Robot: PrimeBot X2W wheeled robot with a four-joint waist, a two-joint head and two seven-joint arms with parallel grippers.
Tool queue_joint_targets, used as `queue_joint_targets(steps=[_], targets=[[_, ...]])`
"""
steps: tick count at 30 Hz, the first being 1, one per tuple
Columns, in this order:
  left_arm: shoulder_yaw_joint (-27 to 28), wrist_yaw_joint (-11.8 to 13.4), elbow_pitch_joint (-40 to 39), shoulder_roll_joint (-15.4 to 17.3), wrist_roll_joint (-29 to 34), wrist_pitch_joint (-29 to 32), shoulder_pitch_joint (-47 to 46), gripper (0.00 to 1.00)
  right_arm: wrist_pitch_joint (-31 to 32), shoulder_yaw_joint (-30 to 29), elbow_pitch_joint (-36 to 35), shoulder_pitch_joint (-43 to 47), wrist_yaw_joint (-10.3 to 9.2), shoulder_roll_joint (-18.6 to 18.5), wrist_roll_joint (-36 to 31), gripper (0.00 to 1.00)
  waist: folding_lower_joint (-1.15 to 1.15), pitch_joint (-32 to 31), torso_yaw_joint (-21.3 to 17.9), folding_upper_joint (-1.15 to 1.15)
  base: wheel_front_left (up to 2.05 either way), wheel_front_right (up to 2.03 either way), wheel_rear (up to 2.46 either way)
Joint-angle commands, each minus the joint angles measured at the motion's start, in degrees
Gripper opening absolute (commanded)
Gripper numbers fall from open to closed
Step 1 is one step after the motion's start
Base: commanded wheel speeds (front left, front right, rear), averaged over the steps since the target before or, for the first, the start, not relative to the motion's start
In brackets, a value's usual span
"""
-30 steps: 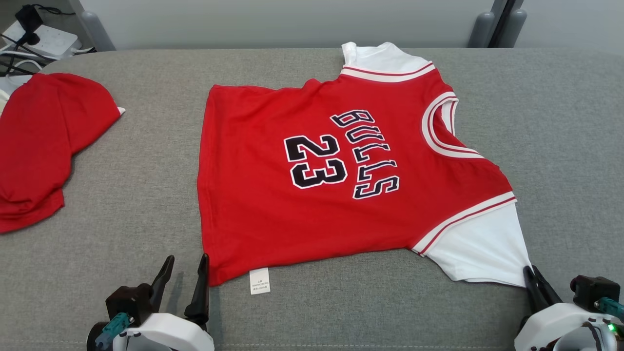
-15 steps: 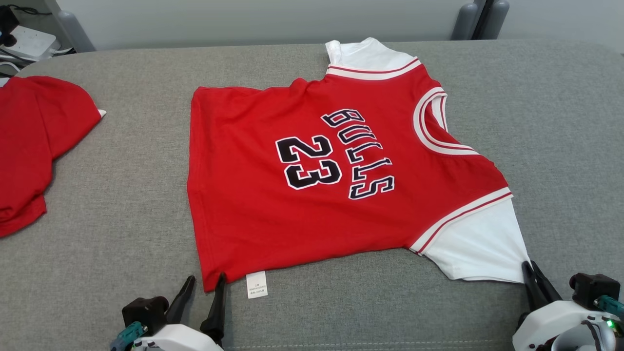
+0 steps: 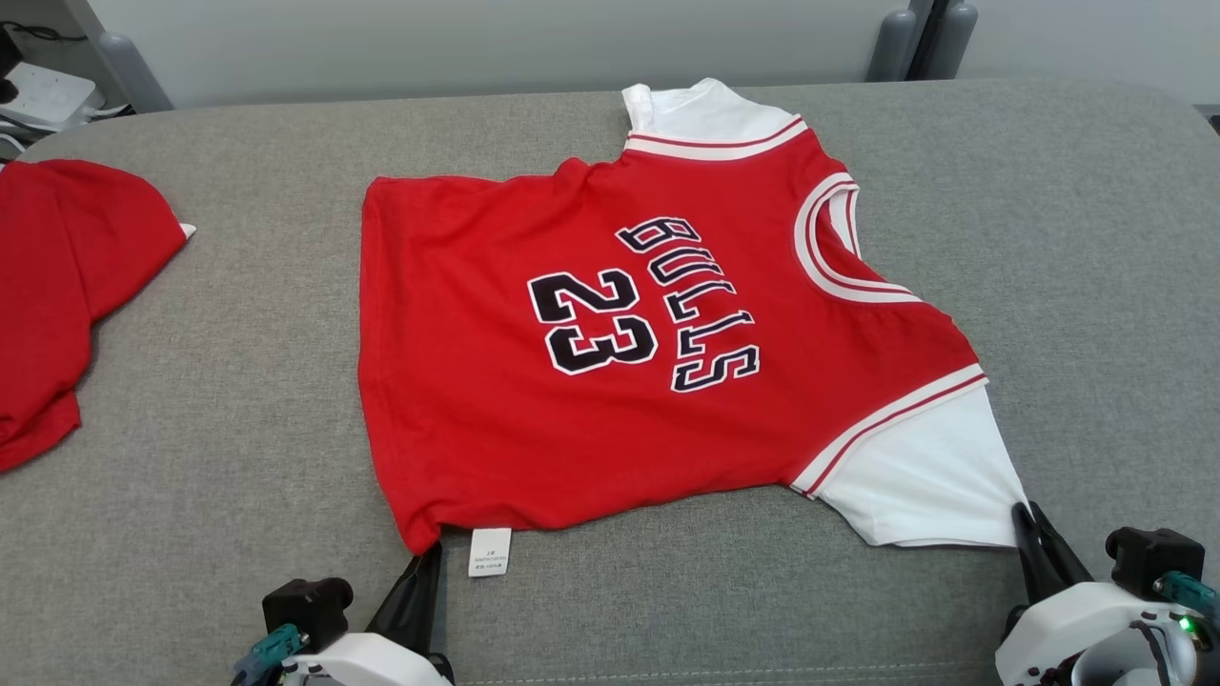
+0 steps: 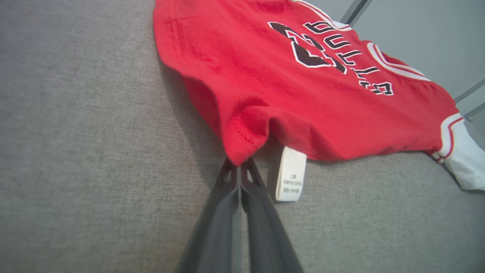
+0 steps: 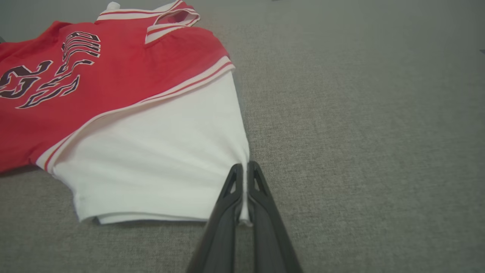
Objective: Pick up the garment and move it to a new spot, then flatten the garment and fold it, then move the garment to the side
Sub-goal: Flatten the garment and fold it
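A soft, fuzzy grey tabletop (image 3: pixel 191 429) sits by a plain pale wall (image 3: pixel 477 38). The red jersey (image 3: pixel 534 429) with white sleeves lies flat in its middle. Near the front edge, the left gripper (image 4: pixel 239 167) pinches its red corner and the right gripper (image 5: pixel 245 168) pinches a white sleeve.

Free room on the bench (image 3: pixel 1096 238). The jersey (image 3: pixel 457 419) covers the middle, and a second red garment (image 3: pixel 48 286) lies at the far left. Between the two a bare grey lane runs from the near edge to the far edge. Right of the jersey the top is bare out to its rim. Along the near edge, the left tool (image 3: pixel 427 557) and right tool (image 3: pixel 1026 519), each pinched on a jersey corner, bound an open strip, where a white label (image 3: pixel 488 553) lies.
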Motion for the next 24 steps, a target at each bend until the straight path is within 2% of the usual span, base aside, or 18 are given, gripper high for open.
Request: queue_joint_targets(steps=[1,9,10,11,12,24], targets=[[1.56,-0.22,-1.45,1.21,-0.73,-0.77,-1.49,0.0,-0.35,1.09,-0.92,-0.71,-0.2,-1.29,-0.07,0.0,0.0,-0.32,0.14,0.0,0.0,0.0,0.0],[2.22,-0.23,-1.46,2.19,0.64,-0.77,-0.4,0.0,-0.35,0.59,-0.76,-0.19,-0.2,-1.56,0.33,0.0,0.0,-1.18,0.86,0.0,0.0,0.0,0.0],[2.27,-0.23,-1.33,2.11,0.79,-0.77,-0.3,0.39,-0.35,0.58,-0.73,-0.16,-0.2,-1.56,0.34,0.0,0.0,-1.2,0.9,0.0,0.0,0.0,0.0],[2.13,-0.23,-1.3,2.19,1.42,-0.77,-0.31,0.91,-0.35,0.61,-0.72,-0.15,-0.2,-1.56,0.36,0.0,0.0,-1.21,0.94,0.0,0.0,0.0,0.0],[2.09,-0.23,-1.33,2.15,1.76,-0.77,-0.26,1.0,-0.35,0.65,-0.7,-0.15,-0.2,-1.54,0.38,0.0,0.0,-1.23,0.96,0.0,0.0,0.0,0.0],[2.49,-0.23,-4.18,2.37,4.07,-0.77,0.91,1.0,-0.35,1.11,-0.85,-0.77,-0.2,-1.25,0.5,0.0,0.0,-0.95,0.76,0.0,0.0,0.0,0.0]])
